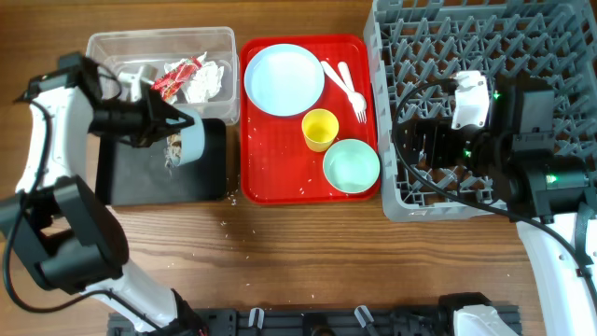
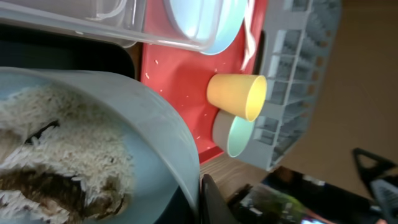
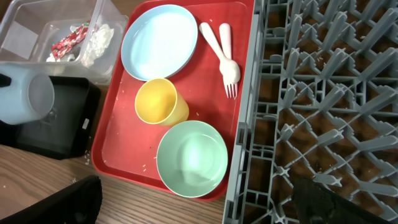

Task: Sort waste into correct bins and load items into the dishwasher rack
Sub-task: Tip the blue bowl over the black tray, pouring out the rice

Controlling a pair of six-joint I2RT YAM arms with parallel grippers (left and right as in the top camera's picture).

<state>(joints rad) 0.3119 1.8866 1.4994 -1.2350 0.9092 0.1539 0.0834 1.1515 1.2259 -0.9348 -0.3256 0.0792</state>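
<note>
Overhead:
- Left end effector (image 1: 180,126) is clamped shut on the rim of the rice bowl (image 1: 194,140), which is tipped on its side over the black tub (image 1: 126,177).
- Rice (image 1: 173,157) shows at the bowl's mouth, above the tub floor.
- Clear tub (image 1: 112,47) sits just behind the black tub. It holds white napkins (image 1: 203,84) and a red wrapper (image 1: 173,77).
- Red tray (image 1: 261,182) lies between the tubs and the rack (image 1: 560,37).
- On the tray are the plate (image 1: 284,79), fork and spoon (image 1: 350,91), yellow cup (image 1: 320,129) and green bowl (image 1: 352,165).
- Right end effector (image 1: 420,145) hangs over the rack's front left part.
- A few grains lie on the surface (image 1: 298,261) in front of the tray.

Left wrist:
- The rice bowl (image 2: 143,124) fills the lower left of the view, with white rice and brown lumps inside.
- Two dark fingers show at the bowl's rim, one on each side.
- Beyond the bowl are the clear tub's edge, the plate, the cup and the green bowl, with the rack at right.
- Stray grains lie on the tray.

Right wrist:
- The right end effector (image 3: 199,202) is spread fully wide and holds nothing.
- It sits above the rack's pegs.
- The cup stands upright, near the plate and just beside the green bowl.
- The rack slots in view hold no dishes.
</note>
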